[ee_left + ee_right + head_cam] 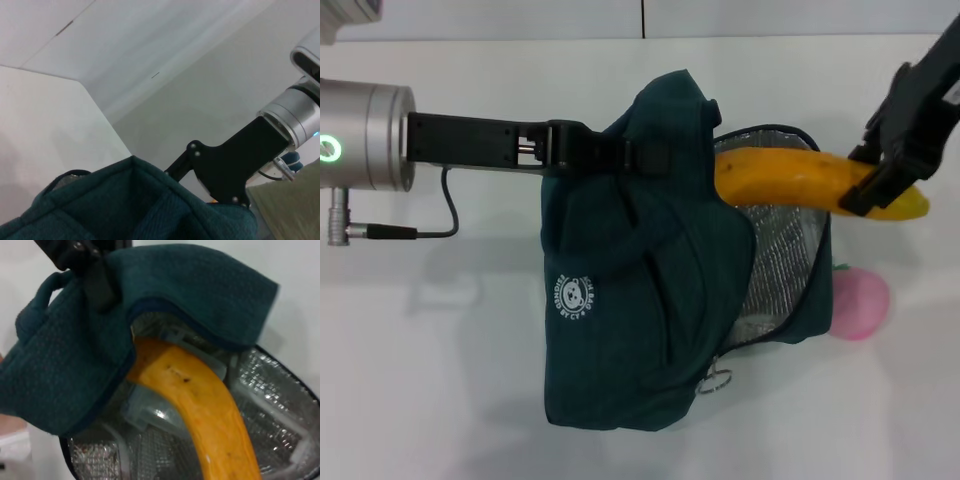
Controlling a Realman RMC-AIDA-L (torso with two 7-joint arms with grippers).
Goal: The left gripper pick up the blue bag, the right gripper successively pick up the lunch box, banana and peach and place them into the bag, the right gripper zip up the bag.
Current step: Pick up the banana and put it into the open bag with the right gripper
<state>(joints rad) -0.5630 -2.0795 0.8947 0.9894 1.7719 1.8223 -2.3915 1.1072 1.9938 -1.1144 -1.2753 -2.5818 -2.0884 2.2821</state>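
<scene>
left gripper: I see the black two-fingered left gripper (620, 152) reaching in from my left, fingers clamped on the top edge of the bag and holding it up.
blue bag: large dark teal fabric blue bag (620, 320) with a round white bear logo sits mid-tabletop; flap pulled back, silver foil lining exposed on the right side. Metal ring zipper pull (716, 381) hangs at the near edge.
lunch box: clear rectangular plastic lunch box (160, 412) is already down inside the bag, under the banana, per the right wrist view.
banana: curved yellow banana (790, 178) lies across the bag mouth, one end inside, the other sticking out to the right.
right gripper: black two-fingered right gripper (876, 185) has its fingers closed on the banana's outer end.
peach: small round pink peach (860, 302) rests on the white tabletop (440, 380), just beside the bag's right side.
</scene>
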